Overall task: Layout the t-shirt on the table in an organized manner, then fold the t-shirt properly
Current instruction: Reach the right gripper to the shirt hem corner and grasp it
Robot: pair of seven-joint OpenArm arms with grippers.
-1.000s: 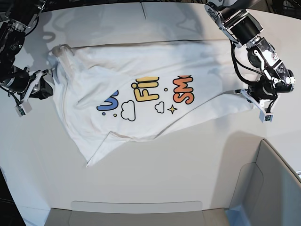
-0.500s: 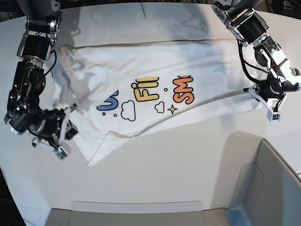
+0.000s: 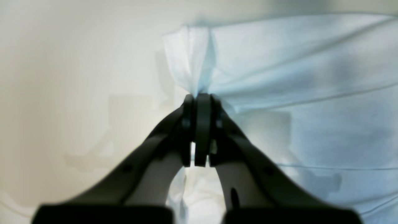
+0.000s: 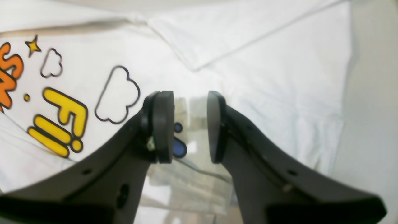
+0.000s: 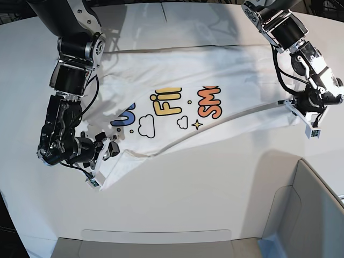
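The t-shirt lies crumpled, long axis left-right, mid-frame on the table | lower left: right gripper, fingers apart, over the shirt's lower-left flap, nearer it | right edge: left gripper clamped on the shirt's corner | lower-right bin: contents unseen.

The white printed t-shirt lies rumpled, print up, on the white table.

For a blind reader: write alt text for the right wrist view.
The open right gripper hovers over the white t-shirt, nothing between its dark fingers. Yellow letters, cloud outlines, a star and orange print lie to the left; a folded cloth edge crosses above.
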